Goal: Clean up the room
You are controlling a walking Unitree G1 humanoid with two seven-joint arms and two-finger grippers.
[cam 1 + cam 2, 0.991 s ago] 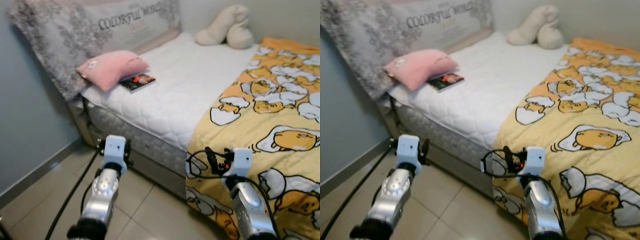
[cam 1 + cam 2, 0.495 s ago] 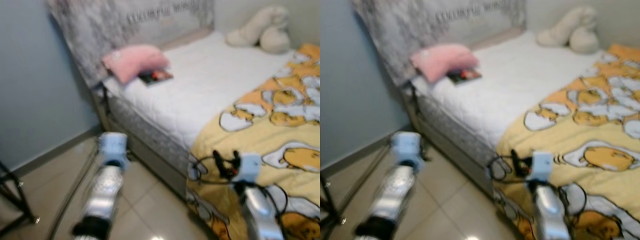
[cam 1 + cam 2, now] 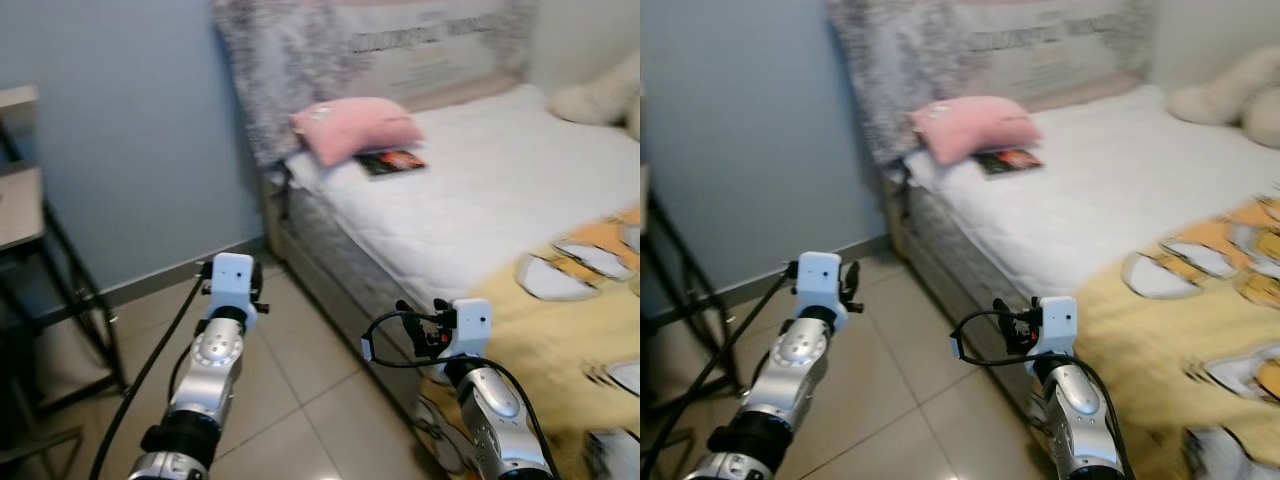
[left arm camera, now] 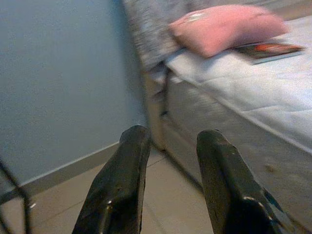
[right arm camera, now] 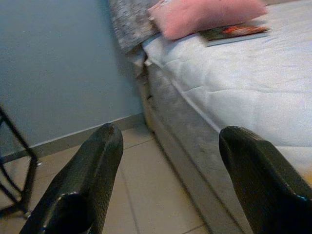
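The tidying is judged barely begun: the dark glossy paperback book (image 3: pixel 391 161) is left on the white quilted mattress (image 3: pixel 480 200) against the pink pillow (image 3: pixel 355 126), while the left gripper (image 4: pixel 168 165) and right gripper (image 5: pixel 170 165) are held released, grasping nothing, above the tiled floor (image 3: pixel 290 400).

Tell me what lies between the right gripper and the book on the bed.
In the right wrist view, only bare white mattress separates the right gripper from the book.
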